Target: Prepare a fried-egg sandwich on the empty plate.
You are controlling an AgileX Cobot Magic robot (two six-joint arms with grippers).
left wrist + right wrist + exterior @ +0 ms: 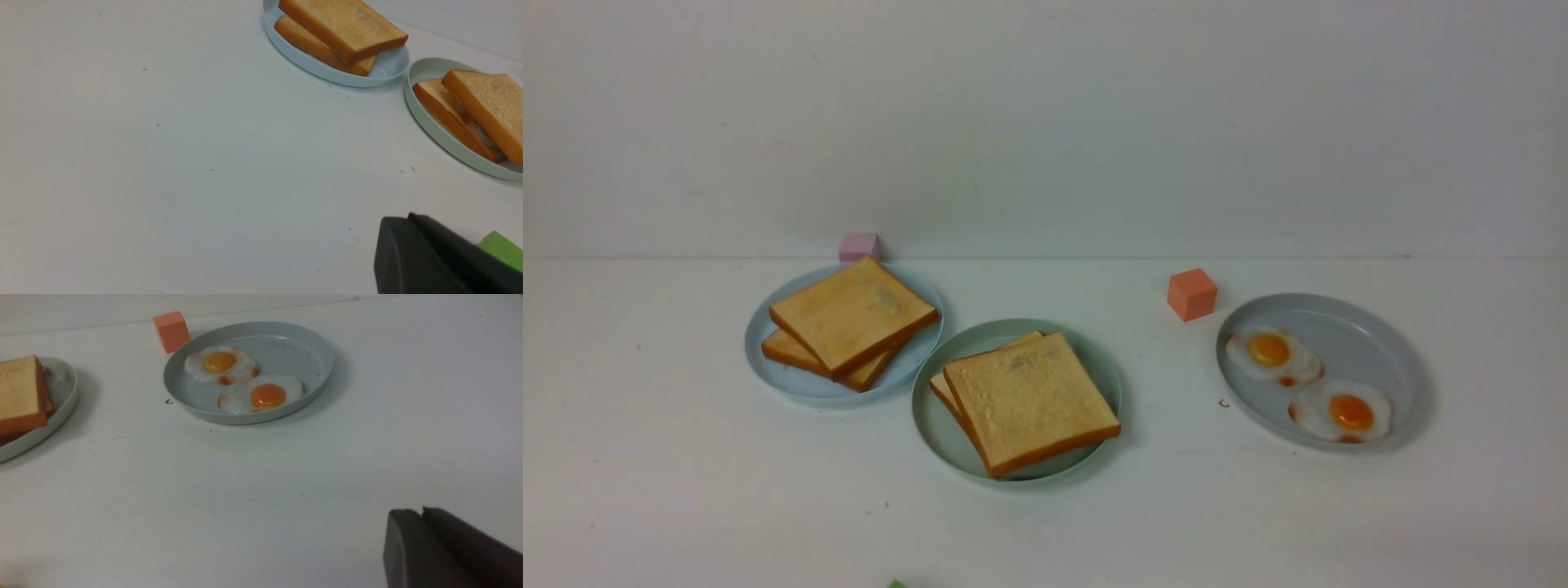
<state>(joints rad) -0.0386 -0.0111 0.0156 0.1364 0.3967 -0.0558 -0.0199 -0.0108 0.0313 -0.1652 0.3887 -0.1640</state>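
The pale mint-green plate [934,433] sits mid-table and carries two square golden toast slices stacked slightly askew, the sandwich [1029,400]. In the left wrist view a thin whitish layer shows between those slices [474,128]; I cannot tell whether it is an egg. No arm appears in the front view. My left gripper [408,218] hangs over bare table on the near side of the plates, shut and empty. My right gripper [421,510] is also shut and empty, over bare table short of the grey plate [294,347].
A light blue plate [792,380] at the left holds two more toast slices [854,310]. The grey plate [1347,327] at the right holds two fried eggs [1270,351]. An orange cube [1192,294], a pink cube [858,246] and a green block [500,249] lie on the white table.
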